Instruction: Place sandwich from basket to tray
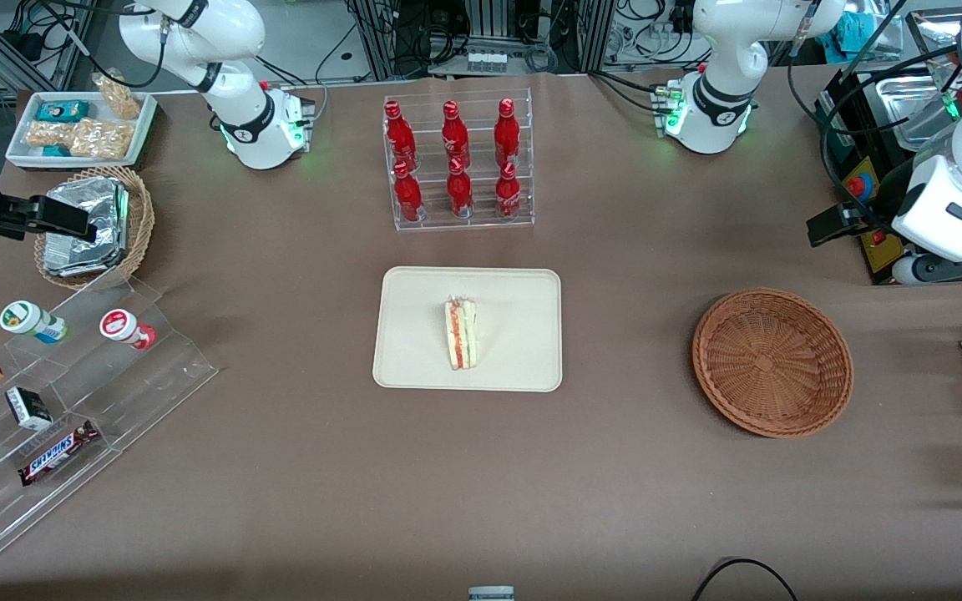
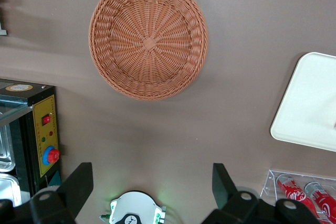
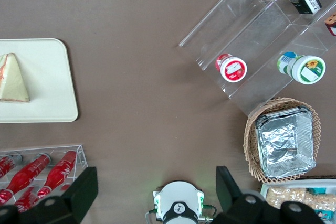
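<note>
The sandwich (image 1: 462, 334) is lying on the cream tray (image 1: 414, 334), near its middle, with the filling layers facing up. The tray is sitting in the centre of the brown worktop (image 1: 297, 467). The round wicker basket (image 1: 772, 361) is resting at about three o'clock from the tray, well apart from it, toward the working arm's end, and nothing is lying inside it. The gripper (image 2: 152, 182) is hanging high above the worktop, at about one o'clock from the basket in the front view. Its jaws are standing wide open and are holding nothing. A rack of red bottles (image 1: 456, 163) is standing at twelve o'clock from the tray.
</note>
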{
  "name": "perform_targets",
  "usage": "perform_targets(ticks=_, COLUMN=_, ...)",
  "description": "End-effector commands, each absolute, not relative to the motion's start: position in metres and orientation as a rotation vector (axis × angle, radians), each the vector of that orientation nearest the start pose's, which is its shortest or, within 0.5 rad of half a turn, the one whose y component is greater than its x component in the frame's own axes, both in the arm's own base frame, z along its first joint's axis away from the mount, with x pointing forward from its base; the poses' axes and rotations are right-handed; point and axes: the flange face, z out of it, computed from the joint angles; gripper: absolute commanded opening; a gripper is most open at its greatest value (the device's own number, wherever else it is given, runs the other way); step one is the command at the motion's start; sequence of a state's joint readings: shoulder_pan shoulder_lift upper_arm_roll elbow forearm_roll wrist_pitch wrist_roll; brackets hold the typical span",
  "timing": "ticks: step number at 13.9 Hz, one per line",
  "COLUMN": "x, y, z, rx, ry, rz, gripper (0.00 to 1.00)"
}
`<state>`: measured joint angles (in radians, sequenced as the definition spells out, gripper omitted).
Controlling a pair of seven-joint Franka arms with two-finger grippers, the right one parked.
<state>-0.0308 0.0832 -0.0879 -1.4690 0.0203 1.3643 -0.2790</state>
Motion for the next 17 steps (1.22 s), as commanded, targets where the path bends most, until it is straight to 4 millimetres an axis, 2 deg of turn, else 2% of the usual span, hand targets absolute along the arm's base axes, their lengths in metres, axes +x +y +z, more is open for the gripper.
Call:
perform_targets(ticks=1, x=0.553, y=-0.059, z=0.619, rx=-3.074, ry=-0.247, rz=0.278, gripper=1.00)
perform_targets(ticks=6, x=0.537, y=-0.057, z=0.652, rx=-3.065, ry=-0.252, rz=0.287, gripper=1.00)
perform_targets(ticks=9, x=0.529, y=-0.055, z=0.658, rx=-3.059, ry=-0.251, rz=0.305, gripper=1.00)
perform_targets(ticks=17, x=0.527, y=-0.056, z=0.659, rx=-3.057, ry=-0.249, rz=0.309, gripper=1.00)
